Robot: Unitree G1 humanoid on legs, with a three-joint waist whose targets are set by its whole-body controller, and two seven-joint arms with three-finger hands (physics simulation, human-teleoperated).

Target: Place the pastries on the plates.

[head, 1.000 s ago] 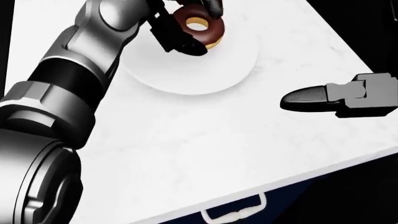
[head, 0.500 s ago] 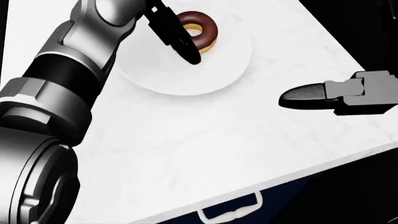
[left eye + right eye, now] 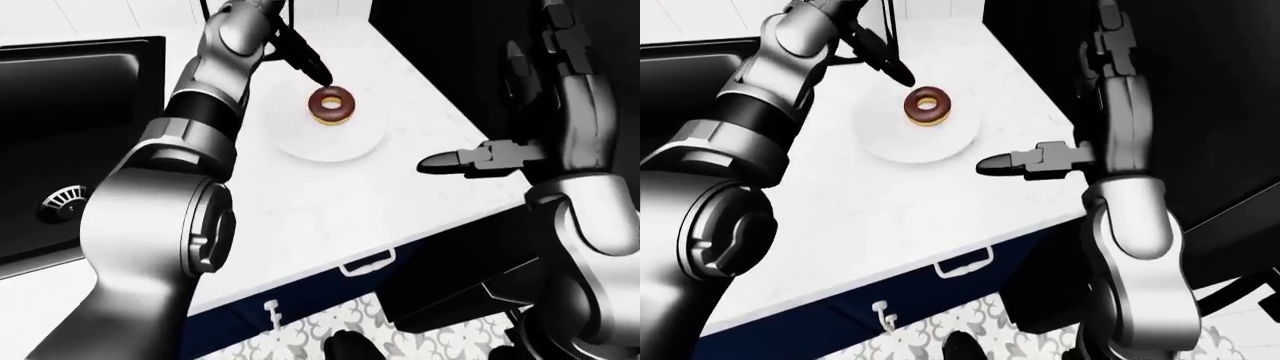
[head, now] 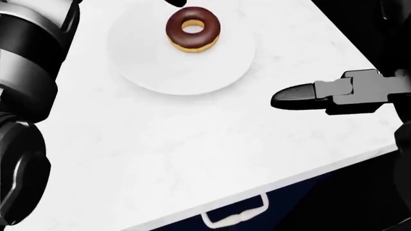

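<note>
A chocolate-glazed doughnut lies flat on the upper part of a round white plate on the white counter. My left hand hangs just above and to the left of the doughnut in the left-eye view, with its dark fingers spread and off the pastry. It is open and holds nothing. To the right of the plate, my right hand hovers over the counter with a finger stretched out toward the plate, also open and holding nothing. No other pastry or plate shows.
A black sink is set into the counter at the left of the left-eye view. The counter's edge runs along the bottom right, with a navy drawer and its white handle below. Patterned floor lies beneath.
My left hand let go of the doughnut and drew back up and left, out of the head view. The doughnut now rests flat on the plate. My right hand shifted slightly left.
</note>
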